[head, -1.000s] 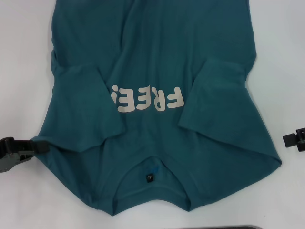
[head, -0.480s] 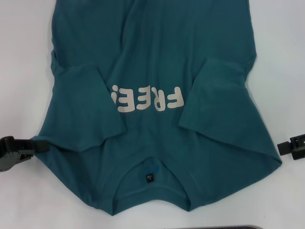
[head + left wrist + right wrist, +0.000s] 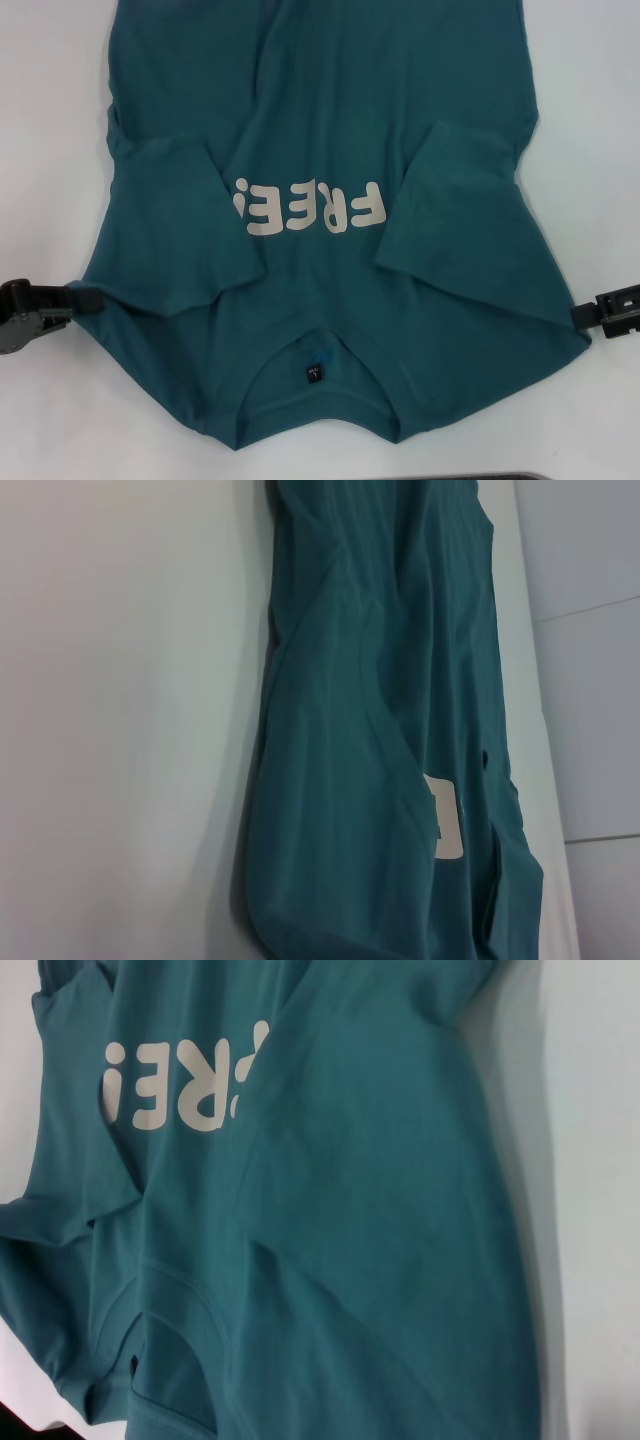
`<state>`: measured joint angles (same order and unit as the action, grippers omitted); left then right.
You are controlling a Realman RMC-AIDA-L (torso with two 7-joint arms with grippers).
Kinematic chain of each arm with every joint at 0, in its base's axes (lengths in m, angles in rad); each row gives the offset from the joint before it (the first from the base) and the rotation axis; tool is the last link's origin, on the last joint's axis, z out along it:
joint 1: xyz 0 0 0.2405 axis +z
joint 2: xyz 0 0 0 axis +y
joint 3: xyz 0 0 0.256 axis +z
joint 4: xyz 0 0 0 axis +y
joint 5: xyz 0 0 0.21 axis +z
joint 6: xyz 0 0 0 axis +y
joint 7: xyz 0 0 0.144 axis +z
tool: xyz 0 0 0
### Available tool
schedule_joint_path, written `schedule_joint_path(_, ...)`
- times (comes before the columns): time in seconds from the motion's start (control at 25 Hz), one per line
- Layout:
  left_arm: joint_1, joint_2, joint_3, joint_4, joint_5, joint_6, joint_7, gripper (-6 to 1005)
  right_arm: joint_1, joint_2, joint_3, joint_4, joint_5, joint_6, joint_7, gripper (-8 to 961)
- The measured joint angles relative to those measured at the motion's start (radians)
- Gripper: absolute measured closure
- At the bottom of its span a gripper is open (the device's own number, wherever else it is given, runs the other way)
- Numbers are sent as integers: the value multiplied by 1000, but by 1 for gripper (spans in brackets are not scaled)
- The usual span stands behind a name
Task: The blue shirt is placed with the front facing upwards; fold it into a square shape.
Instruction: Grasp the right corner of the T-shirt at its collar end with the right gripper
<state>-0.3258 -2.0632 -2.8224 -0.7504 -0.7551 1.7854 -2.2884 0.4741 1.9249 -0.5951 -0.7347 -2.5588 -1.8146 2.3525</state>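
The blue shirt [image 3: 320, 120] lies flat on the white table [image 3: 50, 150], front up, with the off-white "FREE" lettering [image 3: 310, 210] upside down to me and both sleeves folded in over the chest. Its collar and black neck tag [image 3: 314, 373] point toward me. My left gripper [image 3: 75, 301] sits low at the shirt's near left shoulder corner, touching the fabric edge. At the near right shoulder corner my right gripper [image 3: 588, 315] meets the cloth edge. The left wrist view shows the shirt [image 3: 370, 780] edge-on, and the right wrist view shows the shirt [image 3: 350, 1210] and its lettering.
A dark flat object [image 3: 520, 475] shows at the bottom edge of the head view. White table surface runs along both sides of the shirt. A paler panel [image 3: 600, 730] lies beyond the table in the left wrist view.
My right gripper has moved left and a little down, from off the shirt to its right shoulder corner. The left gripper has stayed nearly still at the left corner.
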Motion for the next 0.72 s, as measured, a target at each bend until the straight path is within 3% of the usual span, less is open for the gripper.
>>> schedule_joint_path(0.72,1,0,-4,-3,2,1,-8,968,1,16,-14,9,-8,14,-1,99)
